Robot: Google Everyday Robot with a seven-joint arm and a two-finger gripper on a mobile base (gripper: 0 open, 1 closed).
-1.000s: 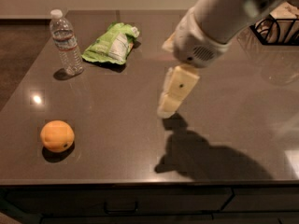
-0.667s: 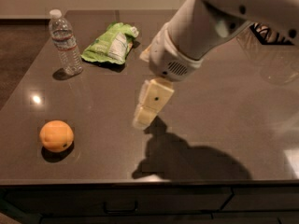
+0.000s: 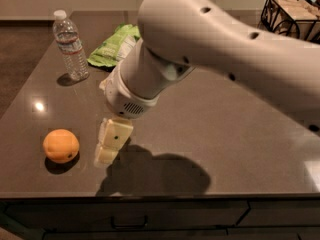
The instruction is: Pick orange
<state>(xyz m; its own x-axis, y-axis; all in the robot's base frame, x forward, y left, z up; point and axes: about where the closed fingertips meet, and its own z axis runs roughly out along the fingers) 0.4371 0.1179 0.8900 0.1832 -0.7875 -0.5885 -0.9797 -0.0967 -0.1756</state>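
Note:
The orange [image 3: 61, 145] is a small round orange-yellow fruit with a small dark spot, lying near the front left of the dark countertop [image 3: 235, 134]. My gripper [image 3: 109, 151] hangs from the big white arm and points down at the countertop just to the right of the orange, a short gap away and not touching it. It holds nothing that I can see. The arm fills the upper middle and right of the view.
A clear water bottle [image 3: 70, 45] stands upright at the back left. A green snack bag [image 3: 114, 46] lies behind the arm, partly hidden. A black wire basket [image 3: 295, 15] sits at the back right corner. The counter's front edge runs just below the gripper.
The arm has swung left and toward the front edge. The gripper has gone from the middle of the counter to just beside the orange. The orange has not moved.

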